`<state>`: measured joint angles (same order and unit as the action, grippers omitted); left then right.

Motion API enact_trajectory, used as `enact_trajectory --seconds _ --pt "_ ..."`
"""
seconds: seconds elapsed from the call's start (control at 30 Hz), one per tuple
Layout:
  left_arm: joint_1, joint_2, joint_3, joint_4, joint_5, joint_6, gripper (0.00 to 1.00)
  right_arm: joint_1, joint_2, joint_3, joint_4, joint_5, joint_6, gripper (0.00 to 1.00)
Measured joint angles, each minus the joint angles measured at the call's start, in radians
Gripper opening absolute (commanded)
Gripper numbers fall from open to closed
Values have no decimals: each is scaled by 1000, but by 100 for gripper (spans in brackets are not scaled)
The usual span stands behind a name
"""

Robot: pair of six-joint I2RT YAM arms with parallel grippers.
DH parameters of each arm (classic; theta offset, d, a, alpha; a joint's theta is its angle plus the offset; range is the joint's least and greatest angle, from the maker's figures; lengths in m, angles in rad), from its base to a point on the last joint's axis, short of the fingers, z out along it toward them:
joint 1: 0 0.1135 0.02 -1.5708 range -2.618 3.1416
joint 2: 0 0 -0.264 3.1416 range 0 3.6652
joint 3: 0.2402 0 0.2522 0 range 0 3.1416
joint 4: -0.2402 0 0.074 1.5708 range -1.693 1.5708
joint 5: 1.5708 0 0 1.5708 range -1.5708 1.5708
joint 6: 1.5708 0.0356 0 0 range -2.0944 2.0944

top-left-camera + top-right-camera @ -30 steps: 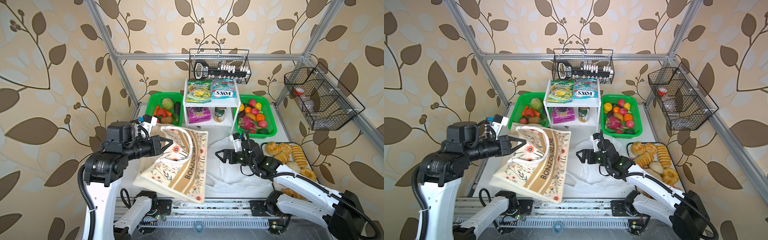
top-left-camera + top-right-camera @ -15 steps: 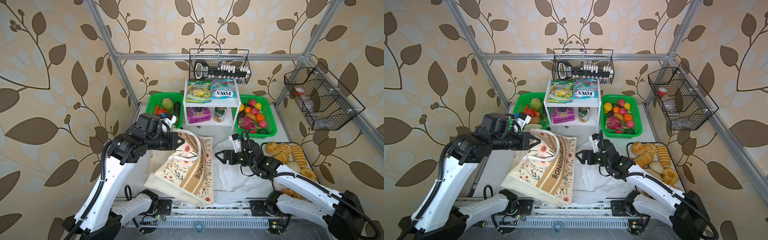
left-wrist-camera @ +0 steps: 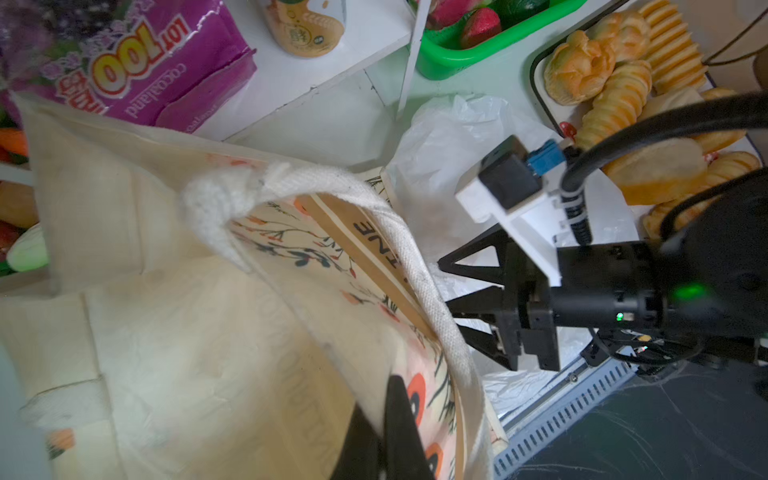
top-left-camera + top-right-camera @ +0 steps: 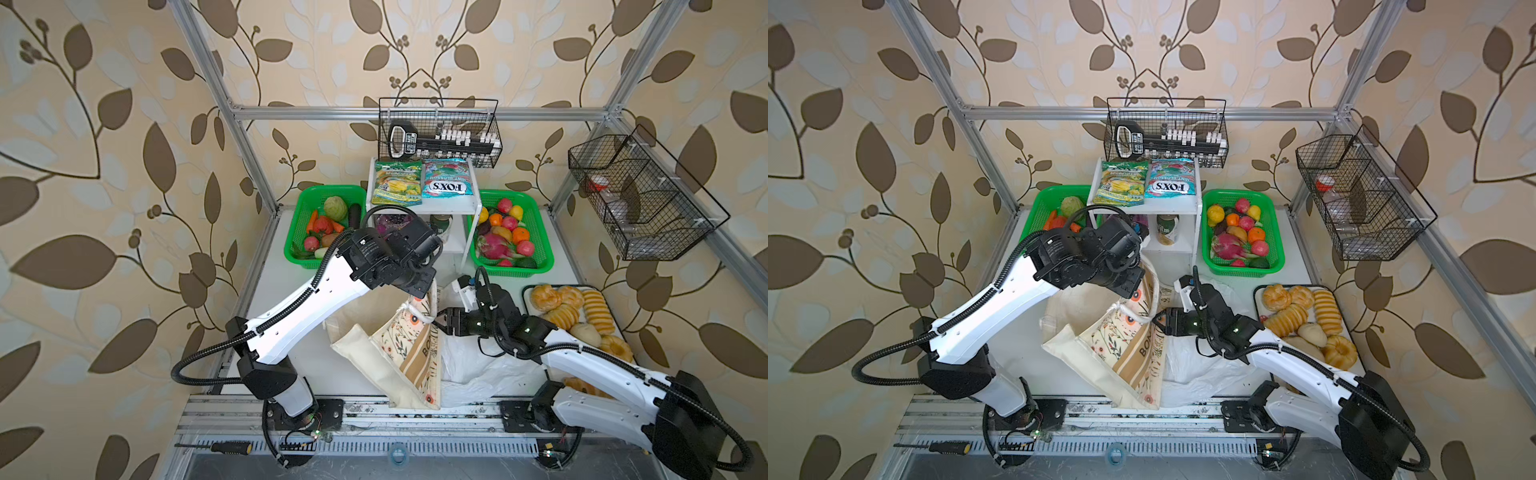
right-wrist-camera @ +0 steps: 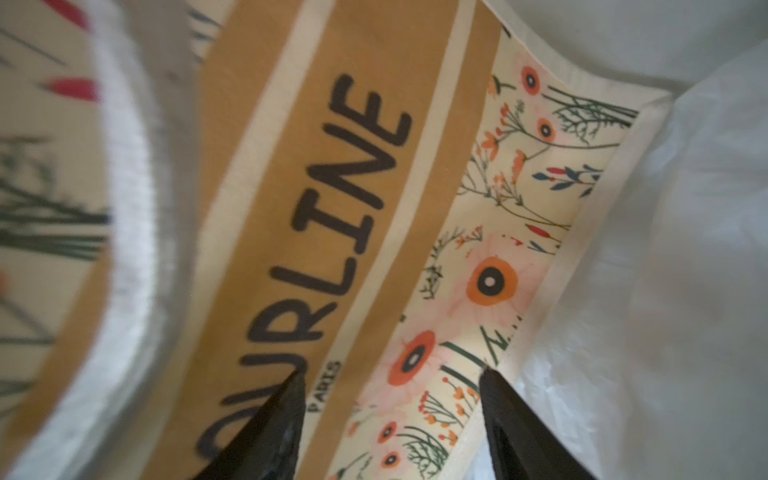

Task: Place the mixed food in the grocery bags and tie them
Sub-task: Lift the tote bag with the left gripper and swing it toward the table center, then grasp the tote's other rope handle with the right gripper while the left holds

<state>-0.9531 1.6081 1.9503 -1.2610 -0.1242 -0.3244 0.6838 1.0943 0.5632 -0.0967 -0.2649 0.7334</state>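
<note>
**Top views: tote hung from one pincer, the other poised at its rim**

In both top views, reading left to right, the left gripper [image 3: 380, 415] comes first. Its fingers are pinched shut on the cloth of the canvas tote [image 4: 399, 345] near the rim, so the bag hangs from it with its lower end down on the table [image 4: 332, 382]. This hold looks meant to raise one side of the mouth so that food can go in.

Just to the right, the right gripper [image 5: 390, 374] faces the tote's printed side. Its jaws stand apart and are clamped on nothing. The left wrist view shows it just beside the handle strap [image 3: 415, 266], probably so it can take the opposite edge and spread the opening.

Under that arm the white plastic bag [image 4: 478, 365] lies crumpled on the table, with nothing holding it.

No food is packed yet:
- The purple snack packet [image 3: 137, 70] and the drink can [image 4: 1168, 229] sit on the lower level of the shelf [image 4: 465, 205], behind the tote.
- The FOX'S packet [image 4: 446, 183] lies on top of the shelf.
- The dragon fruit [image 4: 492, 245] is further right, in the green basket [image 4: 515, 272].
</note>
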Motion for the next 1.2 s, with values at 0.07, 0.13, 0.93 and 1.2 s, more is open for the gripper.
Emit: enact_trajectory --seconds 0.07,0.13,0.93,1.2 --pt "-7 -2 -22 49 19 -2 0 -12 37 -21 12 -5 4 65" --pt "-10 -2 -32 90 35 -9 0 -19 74 -26 21 -9 6 61" --pt "-16 17 -210 462 351 -107 66 -433 -481 103 -387 -121 74 81" --pt "-16 -190 -370 639 406 -135 56 -433 -390 358 -457 -205 36 85"
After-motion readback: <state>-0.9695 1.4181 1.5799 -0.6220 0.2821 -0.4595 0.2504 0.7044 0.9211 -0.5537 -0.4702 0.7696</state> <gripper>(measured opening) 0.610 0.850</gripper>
